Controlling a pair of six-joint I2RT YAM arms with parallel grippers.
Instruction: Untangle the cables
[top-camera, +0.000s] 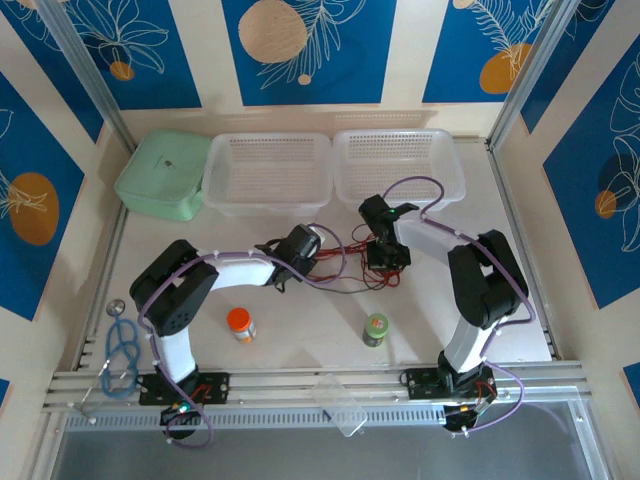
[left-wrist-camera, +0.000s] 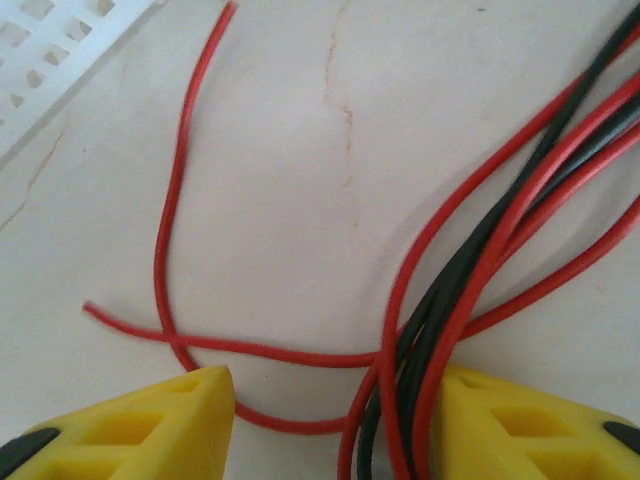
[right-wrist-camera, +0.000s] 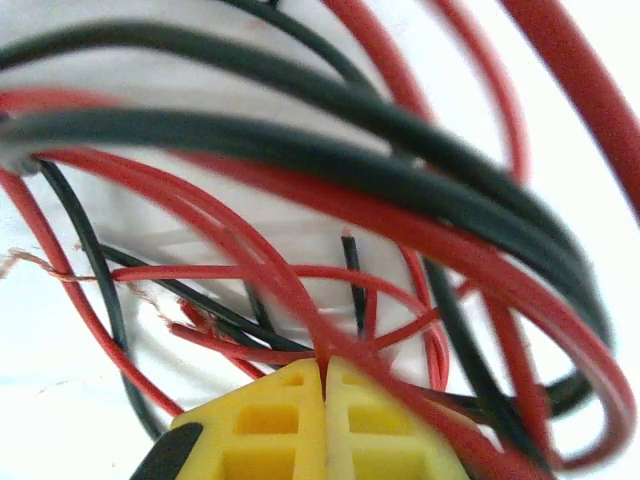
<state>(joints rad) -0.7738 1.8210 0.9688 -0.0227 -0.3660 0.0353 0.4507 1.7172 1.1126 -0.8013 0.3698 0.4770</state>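
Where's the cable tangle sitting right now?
In the top view, the cables lie mid-table between the left gripper and right gripper, just below the two clear baskets.

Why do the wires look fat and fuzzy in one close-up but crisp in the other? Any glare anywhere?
Right wrist: the cables nearest the lens are out of focus and look swollen, the table overexposed white, the yellow fingers sharper. Left wrist: they lie farther off, crisp, with faint shadows. Top external: even light, no strong glare.
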